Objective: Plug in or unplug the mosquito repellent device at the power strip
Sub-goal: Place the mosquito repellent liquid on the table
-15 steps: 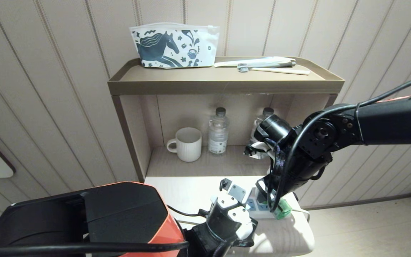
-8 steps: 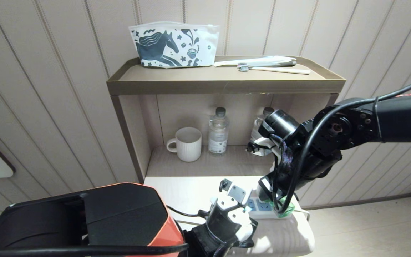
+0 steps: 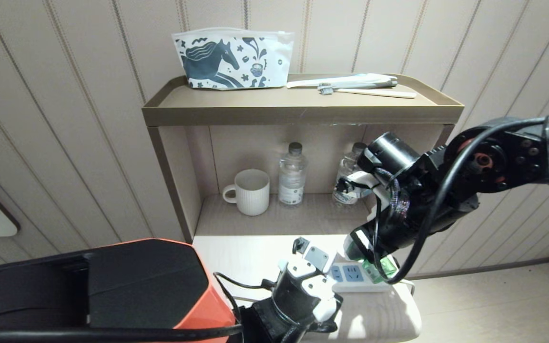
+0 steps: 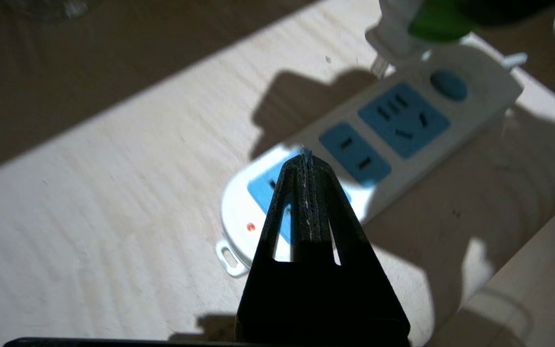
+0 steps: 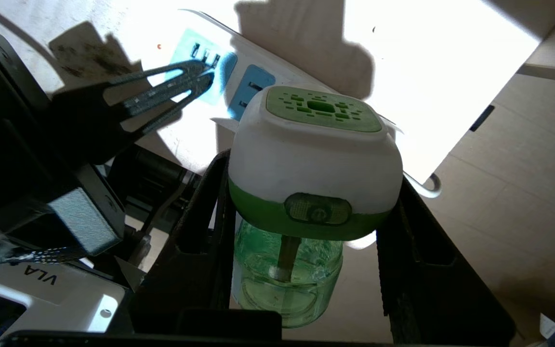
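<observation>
While lit from above, the scene reads:
Right gripper [image 5: 306, 212]: clamped on the green-and-white plastic mosquito repellent device [image 5: 313, 159], lower centre-right of head view, apparently lifted clear of the sockets.
Left gripper [image 4: 308, 166]: fingers pressed together, empty, over the flat white oblong power strip [image 4: 393, 130].

Top centre, a horse-print pouch [image 3: 233, 59] and toothbrush [image 3: 367, 92] lie on the shelf [image 3: 303, 114]; below, a mug [image 3: 249, 192] beside 2 bottles [image 3: 291, 175].
</observation>
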You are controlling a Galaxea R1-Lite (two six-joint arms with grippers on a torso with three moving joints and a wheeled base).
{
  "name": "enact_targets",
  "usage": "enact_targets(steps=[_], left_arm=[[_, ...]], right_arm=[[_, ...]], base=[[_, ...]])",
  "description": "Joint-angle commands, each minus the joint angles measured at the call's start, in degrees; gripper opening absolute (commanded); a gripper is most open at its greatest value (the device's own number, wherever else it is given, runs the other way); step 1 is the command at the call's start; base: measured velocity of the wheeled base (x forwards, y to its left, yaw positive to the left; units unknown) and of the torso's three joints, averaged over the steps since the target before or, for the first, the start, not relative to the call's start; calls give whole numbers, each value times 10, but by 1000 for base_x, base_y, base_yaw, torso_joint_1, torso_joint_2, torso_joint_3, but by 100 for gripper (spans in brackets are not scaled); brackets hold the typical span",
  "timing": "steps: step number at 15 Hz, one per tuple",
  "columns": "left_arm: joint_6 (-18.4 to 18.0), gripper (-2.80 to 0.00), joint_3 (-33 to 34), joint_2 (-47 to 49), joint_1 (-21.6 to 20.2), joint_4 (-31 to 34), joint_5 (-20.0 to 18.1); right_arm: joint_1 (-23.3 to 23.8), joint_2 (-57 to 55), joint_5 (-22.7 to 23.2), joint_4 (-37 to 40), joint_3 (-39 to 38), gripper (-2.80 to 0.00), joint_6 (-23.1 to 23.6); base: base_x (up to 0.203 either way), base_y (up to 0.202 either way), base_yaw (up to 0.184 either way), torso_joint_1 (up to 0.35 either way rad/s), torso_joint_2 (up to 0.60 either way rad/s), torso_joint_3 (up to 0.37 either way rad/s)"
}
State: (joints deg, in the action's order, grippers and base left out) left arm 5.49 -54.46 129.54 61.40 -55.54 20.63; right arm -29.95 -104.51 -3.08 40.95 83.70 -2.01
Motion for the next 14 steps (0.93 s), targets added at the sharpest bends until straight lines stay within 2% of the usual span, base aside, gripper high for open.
enact_targets(steps=[1,6,12,14], left_arm=[[-9,-280,0,-79,1,-7,9],[-56,-280,20,-217,15,15,63],[-65,-280,101,-445,15,112,138],[-66,-280,134,-541,-8,156,155]], right_arm=[[1,43,-1,3,-5,-280,0],[2,87,0,3,-28,-280,-2],[2,133,0,3,-55,-280,-2],[2,154,1,2,-71,-280,-3]], base=[[0,0,0,0,0,0],[0,0,0,0,0,0],[0,0,0,0,0,0],[0,0,0,0,0,0]])
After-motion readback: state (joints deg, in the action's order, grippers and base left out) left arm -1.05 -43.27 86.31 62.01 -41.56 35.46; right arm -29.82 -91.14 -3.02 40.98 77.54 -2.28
